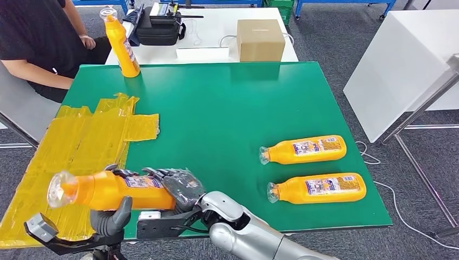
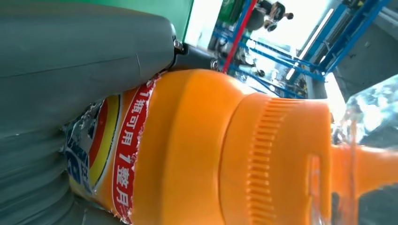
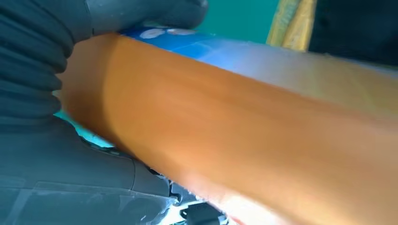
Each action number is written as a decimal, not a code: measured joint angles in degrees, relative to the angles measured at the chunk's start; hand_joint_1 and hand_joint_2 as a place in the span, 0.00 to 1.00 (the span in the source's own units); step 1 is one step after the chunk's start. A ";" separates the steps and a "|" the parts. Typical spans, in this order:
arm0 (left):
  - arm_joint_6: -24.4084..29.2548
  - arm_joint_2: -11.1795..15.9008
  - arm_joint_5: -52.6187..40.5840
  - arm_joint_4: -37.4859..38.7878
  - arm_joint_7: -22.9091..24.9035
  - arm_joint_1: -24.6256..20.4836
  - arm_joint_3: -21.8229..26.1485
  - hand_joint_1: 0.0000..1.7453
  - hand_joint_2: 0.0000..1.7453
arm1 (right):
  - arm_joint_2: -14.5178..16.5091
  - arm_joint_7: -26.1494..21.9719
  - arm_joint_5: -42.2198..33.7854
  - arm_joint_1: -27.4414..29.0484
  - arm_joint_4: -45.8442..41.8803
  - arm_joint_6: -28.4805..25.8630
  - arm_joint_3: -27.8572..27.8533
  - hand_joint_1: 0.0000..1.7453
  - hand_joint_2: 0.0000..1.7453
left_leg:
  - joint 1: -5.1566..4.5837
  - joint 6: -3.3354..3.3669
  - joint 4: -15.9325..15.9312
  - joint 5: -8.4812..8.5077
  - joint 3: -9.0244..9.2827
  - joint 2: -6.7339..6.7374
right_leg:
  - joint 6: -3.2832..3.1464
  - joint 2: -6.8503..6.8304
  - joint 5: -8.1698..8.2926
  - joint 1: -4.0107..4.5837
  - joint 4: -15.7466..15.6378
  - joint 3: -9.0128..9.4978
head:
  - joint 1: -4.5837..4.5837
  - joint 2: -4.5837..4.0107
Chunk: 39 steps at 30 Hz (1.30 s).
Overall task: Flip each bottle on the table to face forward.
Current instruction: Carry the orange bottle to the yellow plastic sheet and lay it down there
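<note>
bottle gripped lying sideways by both hands, right hand at its base, left hand under its middle, above near edge of tabletop, beside yellow tape patch.

Bottles: four — held, upright, two lying
Boxes: one
Persons: one
Hands: two

You see a matt green tabletop at the centre, with wrinkled glossy yellow tape at the left. The bottles are smooth orange plastic with shiny printed labels and clear caps. At the top, a cardboard box looks matt. The robot arm is polished silver metal.
</note>
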 joint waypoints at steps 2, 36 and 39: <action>6.55 0.22 -8.95 -0.49 -1.23 -0.19 -0.02 1.00 1.00 | -1.74 -0.84 1.29 2.39 -2.38 -2.56 -2.04 0.00 0.00 | -0.01 0.00 0.00 0.00 -0.01 -0.01 | 0.00 -0.01 0.00 -0.01 0.00 0.00 | 0.01 0.00; 43.85 18.83 -106.86 10.56 28.91 -3.69 3.03 0.21 0.50 | -15.63 -4.80 5.63 22.34 -36.31 -3.15 -23.90 0.00 0.00 | -0.02 -0.05 -0.02 0.05 -0.19 0.11 | -0.19 0.03 0.12 -0.01 0.00 -0.27 | 0.03 0.00; 42.05 19.34 -106.62 12.28 28.68 -4.32 2.20 0.00 0.00 | -15.63 -4.76 6.00 22.35 -36.31 -2.67 -23.90 0.00 0.00 | -0.01 -0.04 -0.02 0.05 -0.19 0.11 | -0.19 0.03 0.12 0.00 0.00 -0.26 | 0.03 0.00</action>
